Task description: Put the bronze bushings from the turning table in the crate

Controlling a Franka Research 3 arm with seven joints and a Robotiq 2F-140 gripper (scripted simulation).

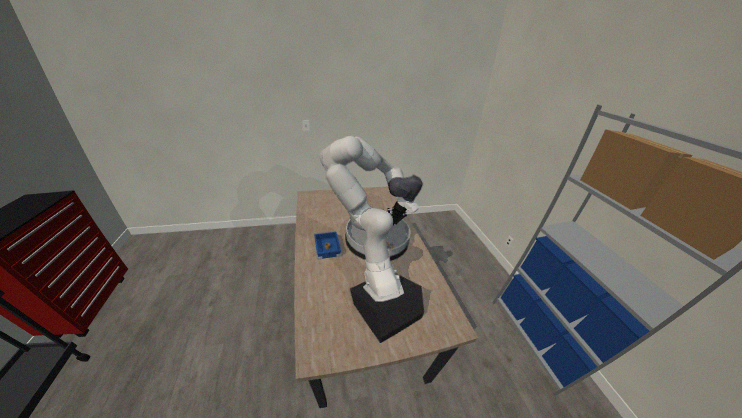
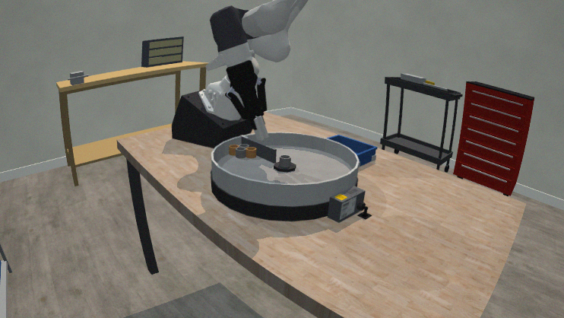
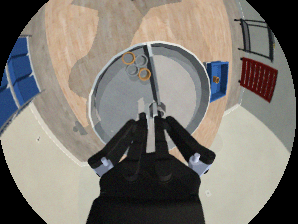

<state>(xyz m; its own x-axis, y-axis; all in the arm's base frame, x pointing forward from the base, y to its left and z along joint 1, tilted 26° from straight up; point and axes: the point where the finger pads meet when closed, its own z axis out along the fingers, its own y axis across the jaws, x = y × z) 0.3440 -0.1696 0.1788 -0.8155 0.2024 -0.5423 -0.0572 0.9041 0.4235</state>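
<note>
Pincer (image 1: 395,222) (image 2: 261,135) (image 3: 151,108) nearly closed, nothing gripped, tilted near the divider (image 2: 258,148) (image 3: 152,75). In wrist view, two bronze bushings (image 2: 251,152) (image 3: 144,74) sit ahead of it, clustered with steel bushings (image 2: 241,152) (image 3: 132,69); crate (image 1: 316,244) (image 2: 366,157) (image 3: 223,94) ahead-right, one bronze bushing (image 1: 327,246) (image 3: 216,80) inside. Likely step: reach nearer bronze. Clear divider, straighten, open narrowly, straddle bronze only, avoid nudging steel.
</note>
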